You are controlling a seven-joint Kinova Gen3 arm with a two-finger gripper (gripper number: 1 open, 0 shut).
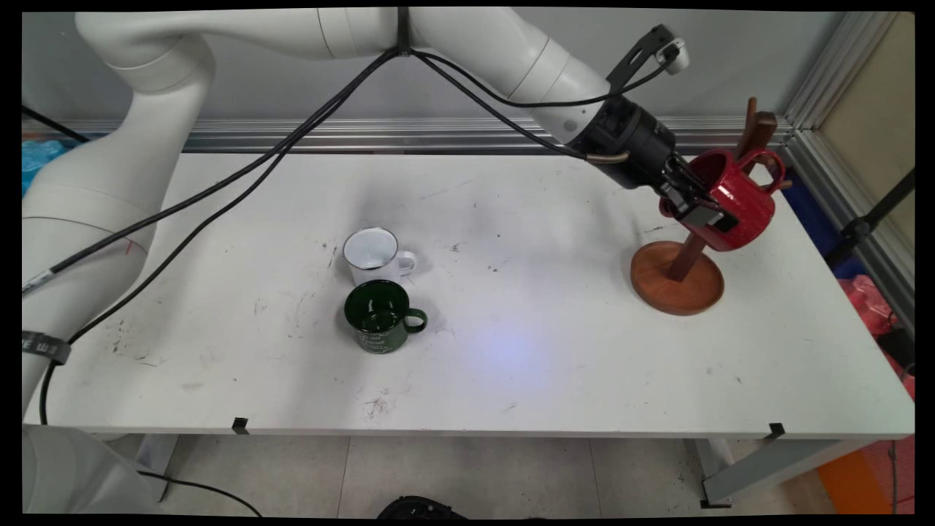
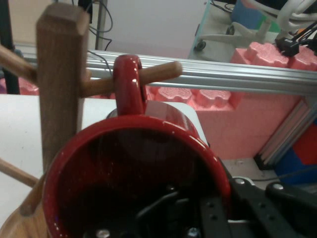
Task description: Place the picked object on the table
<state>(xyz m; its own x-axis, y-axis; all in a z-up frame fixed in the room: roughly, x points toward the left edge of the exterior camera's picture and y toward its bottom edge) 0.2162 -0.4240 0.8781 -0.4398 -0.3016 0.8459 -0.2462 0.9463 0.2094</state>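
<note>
Red mug (image 1: 738,208) hangs tilted at the wooden mug tree (image 1: 679,274), its handle looped over a peg, with the end effector (image 1: 697,208) clamped on its rim, one finger inside. Only the hand view shows the handle threaded; only the main view shows white mug (image 1: 374,254) and green mug (image 1: 381,315) close together on the worktop (image 1: 548,365).

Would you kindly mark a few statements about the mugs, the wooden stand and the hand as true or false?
1. The red mug's handle is looped over a peg of the wooden mug stand. True.
2. The hand grips the green mug. False: it grips the red mug's rim, one finger inside.
3. The white mug stands just behind the green one. True.
4. The green mug lies on its side. False: it stands upright.
5. The stand is at the table's left end. False: the right end.
</note>
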